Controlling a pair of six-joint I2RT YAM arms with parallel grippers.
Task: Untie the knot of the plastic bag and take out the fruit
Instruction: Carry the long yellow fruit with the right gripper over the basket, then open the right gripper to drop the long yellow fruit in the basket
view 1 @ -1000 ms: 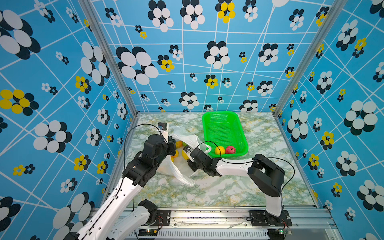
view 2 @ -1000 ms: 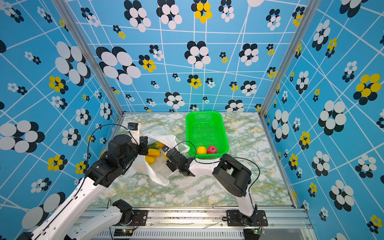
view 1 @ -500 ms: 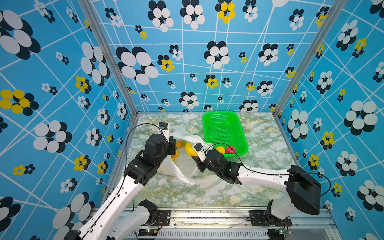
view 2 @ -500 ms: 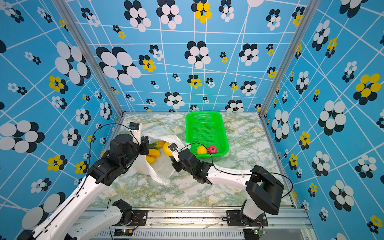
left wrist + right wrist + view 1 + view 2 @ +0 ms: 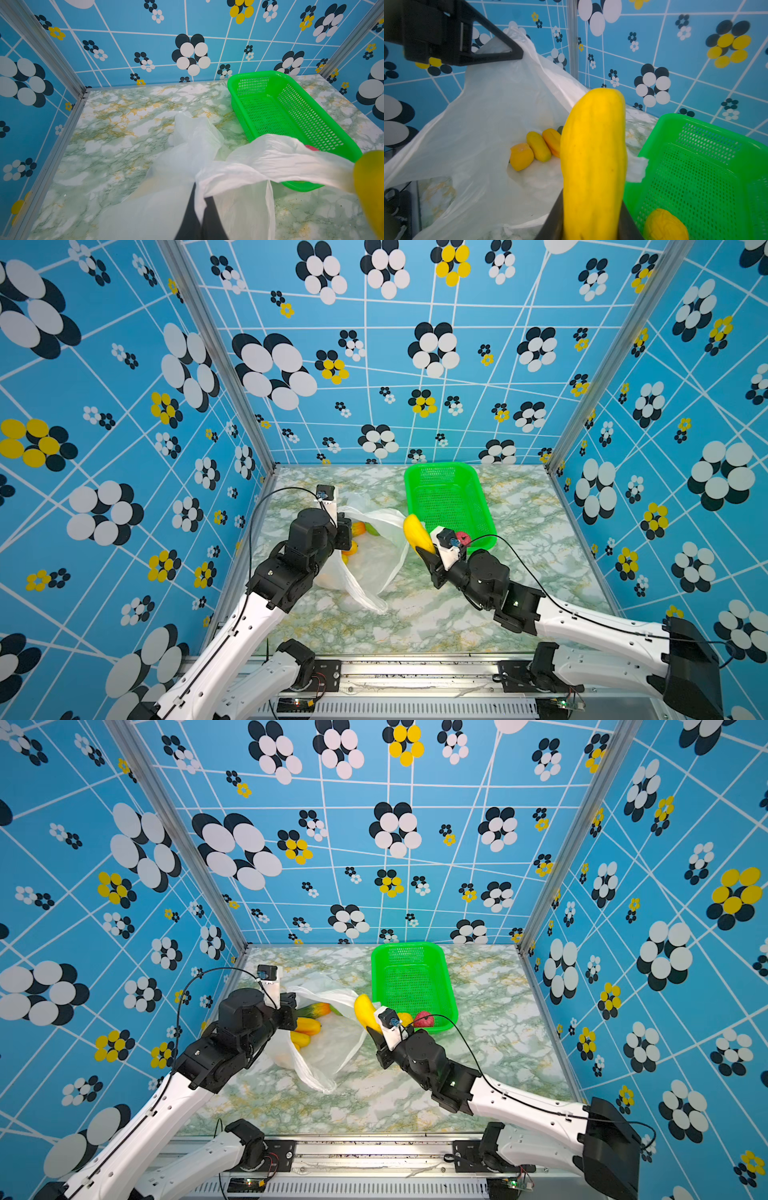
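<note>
The white plastic bag (image 5: 374,560) (image 5: 328,1044) lies left of centre with its mouth gaping toward the basket; no knot shows. My left gripper (image 5: 200,193) (image 5: 291,1009) is shut on a gathered fold of the bag's rim and holds it up. Inside the bag lie several yellow and orange fruit (image 5: 538,149) (image 5: 307,1025). My right gripper (image 5: 591,199) (image 5: 430,558) is shut on a long yellow fruit (image 5: 593,145) (image 5: 415,531), held upright in the air between the bag's mouth and the basket's near corner.
A green mesh basket (image 5: 440,467) (image 5: 695,122) stands right of the bag, reaching to the back wall. At its near end lie a red bumpy fruit (image 5: 424,1020) and a yellow round one (image 5: 664,226). Patterned walls enclose three sides.
My right gripper has drawn back out of the bag with the long yellow fruit, lifting it to the right toward the basket. The left gripper stays put on the bag's rim.
</note>
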